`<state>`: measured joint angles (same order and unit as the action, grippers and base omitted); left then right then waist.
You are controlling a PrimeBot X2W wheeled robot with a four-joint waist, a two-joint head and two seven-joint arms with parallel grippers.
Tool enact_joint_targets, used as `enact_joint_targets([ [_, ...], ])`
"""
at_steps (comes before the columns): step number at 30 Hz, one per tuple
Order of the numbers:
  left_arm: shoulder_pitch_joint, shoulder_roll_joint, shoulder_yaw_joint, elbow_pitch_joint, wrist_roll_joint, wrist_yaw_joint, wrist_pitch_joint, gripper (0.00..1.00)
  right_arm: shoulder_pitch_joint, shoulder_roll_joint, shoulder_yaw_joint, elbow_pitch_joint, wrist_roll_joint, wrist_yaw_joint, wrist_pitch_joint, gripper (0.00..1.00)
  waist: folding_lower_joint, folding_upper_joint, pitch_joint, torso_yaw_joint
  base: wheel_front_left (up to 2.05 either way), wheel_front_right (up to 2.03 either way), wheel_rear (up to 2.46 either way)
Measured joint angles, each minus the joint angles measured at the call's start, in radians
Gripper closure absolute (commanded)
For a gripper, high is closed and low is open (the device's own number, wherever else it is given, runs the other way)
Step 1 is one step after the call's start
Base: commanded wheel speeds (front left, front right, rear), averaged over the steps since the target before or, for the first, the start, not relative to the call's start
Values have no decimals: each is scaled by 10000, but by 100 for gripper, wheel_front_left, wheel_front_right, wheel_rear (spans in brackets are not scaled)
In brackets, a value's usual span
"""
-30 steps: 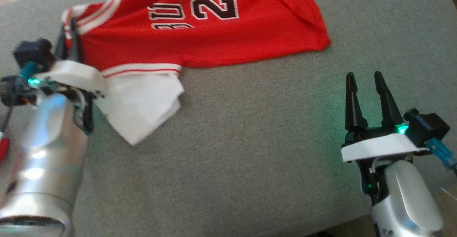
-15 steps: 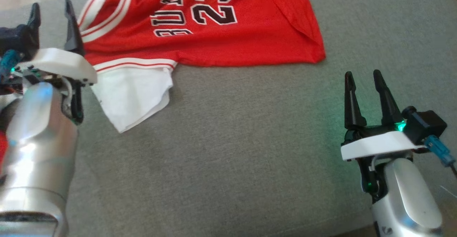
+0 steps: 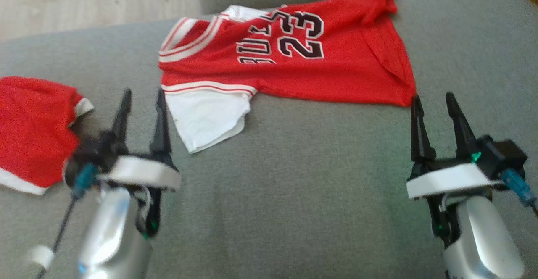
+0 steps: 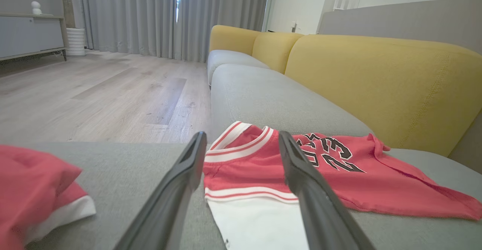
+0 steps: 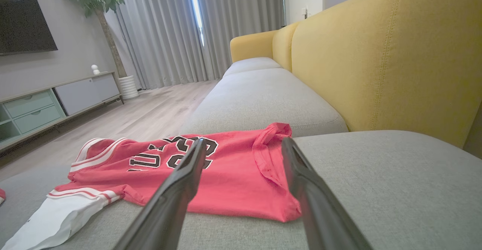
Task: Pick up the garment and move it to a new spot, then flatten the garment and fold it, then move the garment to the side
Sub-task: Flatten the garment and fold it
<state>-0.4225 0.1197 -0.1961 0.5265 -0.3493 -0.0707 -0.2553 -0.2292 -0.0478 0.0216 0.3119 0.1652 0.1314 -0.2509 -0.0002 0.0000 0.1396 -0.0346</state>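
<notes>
Jersey [image 3: 336,77], red with white sleeve, lies spread on grey sofa [image 3: 294,186]; both jaws empty, parted.

Left gripper [image 3: 143,93]: you see two long, dark, tapered fingers [image 3: 160,123] set in a white wrist plate [image 3: 143,174].
Right gripper [image 3: 433,98]: your same dark pair and white plate, with a small green light [image 3: 476,157].
Forearms [image 3: 483,237]: glossy silver shells on both your arms.
Camera block [image 3: 502,157]: black, with a teal-blue connector [image 3: 516,184].
Cable [image 3: 59,237]: thin and dark, beside your left arm.
</notes>
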Motion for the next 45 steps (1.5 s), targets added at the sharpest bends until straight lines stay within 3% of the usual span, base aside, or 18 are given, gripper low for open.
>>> enact_joint_targets([
  [9, 2039, -468, -59, -656, -21, 19, 2, 0, 816, 0, -17, 12, 25, 0, 0, 0, -1, 0, -696, 544, 0, 0, 0],
  [17, 2192, -612, -56, -815, -48, 92, 2, 0, 811, 0, 63, -21, 111, 0, 0, 0, 2, 0, -637, 463, 0, 0, 0],
  [25, 1492, -663, -357, 146, -44, 119, 539, 0, 777, 0, 121, -238, 128, 0, 0, 0, 3, 0, -232, 233, 0, 0, 0],
  [32, 695, -702, -389, 1287, -217, 449, 1108, 0, 732, 0, 232, -268, 127, 0, 0, 0, 3, 0, 196, -25, 0, 0, 0],
  [45, -571, -686, -332, 2972, -408, 652, 1613, 0, 332, 0, 387, -403, 259, 0, 0, 0, 3, 0, 868, -569, 0, 0, 0],
])
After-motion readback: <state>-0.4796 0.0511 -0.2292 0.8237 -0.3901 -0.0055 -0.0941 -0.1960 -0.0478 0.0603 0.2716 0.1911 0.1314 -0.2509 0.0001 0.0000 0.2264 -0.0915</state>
